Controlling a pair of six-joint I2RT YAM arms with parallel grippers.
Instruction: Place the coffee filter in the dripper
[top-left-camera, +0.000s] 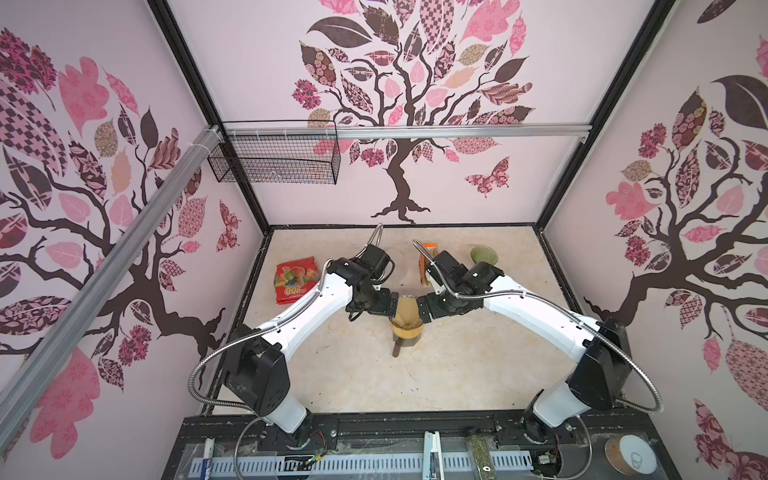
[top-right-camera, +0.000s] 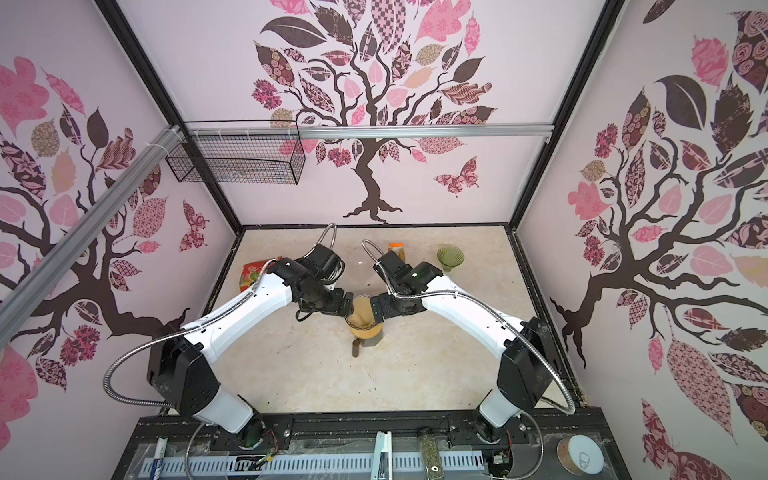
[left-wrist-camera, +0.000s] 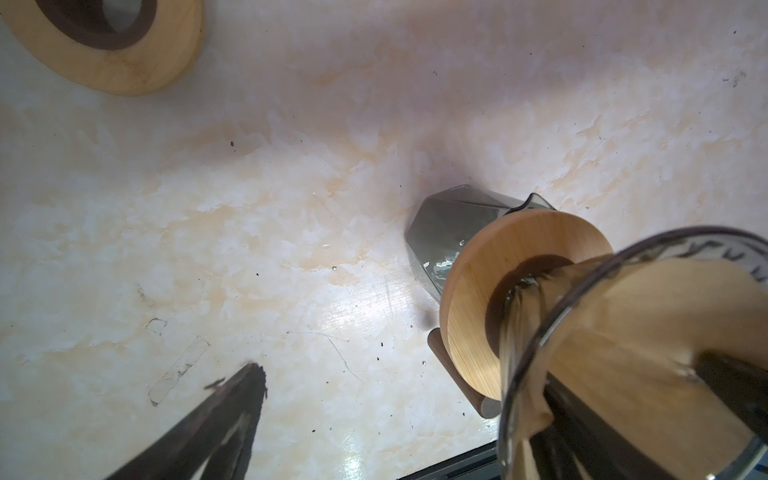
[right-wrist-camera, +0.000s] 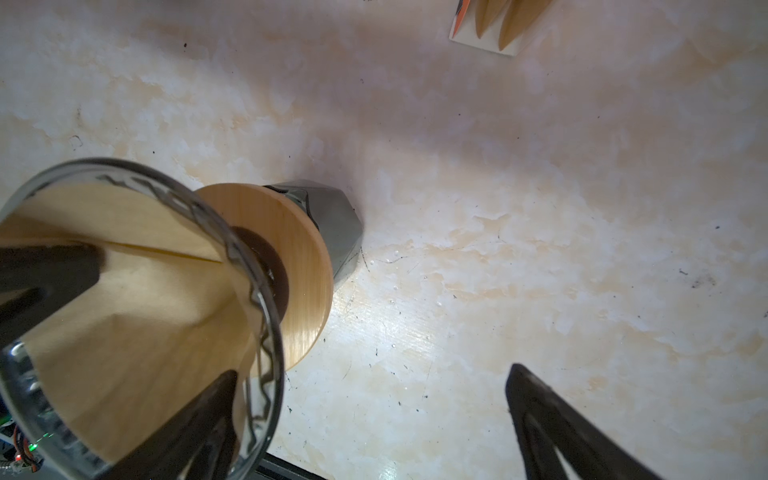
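The dripper (top-left-camera: 408, 331) is a clear glass cone with a wooden collar (left-wrist-camera: 478, 282). It stands on a grey glass server (right-wrist-camera: 336, 224) mid-table. The tan paper coffee filter (top-left-camera: 406, 311) sits inside the cone, as the wrist views also show (left-wrist-camera: 648, 316) (right-wrist-camera: 124, 316). My left gripper (left-wrist-camera: 478, 370) is open: one finger reaches down inside the filter and the other hangs over bare table. My right gripper (right-wrist-camera: 372, 372) is open the same way from the opposite side. In both top views the two grippers meet over the dripper (top-right-camera: 365, 330).
A red snack bag (top-left-camera: 296, 279) lies at the left. An orange-and-white pack of filters (top-left-camera: 424, 266) and a green glass cone (top-left-camera: 484, 254) stand at the back. A loose wooden ring (left-wrist-camera: 108, 45) lies on the table. A wire basket (top-left-camera: 274, 160) hangs on the back wall.
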